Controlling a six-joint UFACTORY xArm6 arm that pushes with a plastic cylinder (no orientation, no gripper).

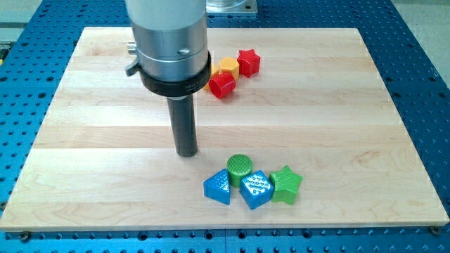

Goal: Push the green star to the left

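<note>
The green star (pixel 286 185) lies near the view's bottom, right of centre, at the right end of a tight cluster. It touches a blue cube-like block (pixel 256 189). Left of that sits a blue triangle (pixel 218 187), and a green cylinder (pixel 239 167) stands just above them. My tip (pixel 186 153) rests on the wooden board (pixel 91 154), up and to the left of the cluster, about 140 pixels left of the star and apart from every block.
A second group lies at the view's top behind the arm: a red star (pixel 249 62), a yellow block (pixel 227 67) and a red block (pixel 222 85). The board sits on a blue perforated table (pixel 429 84).
</note>
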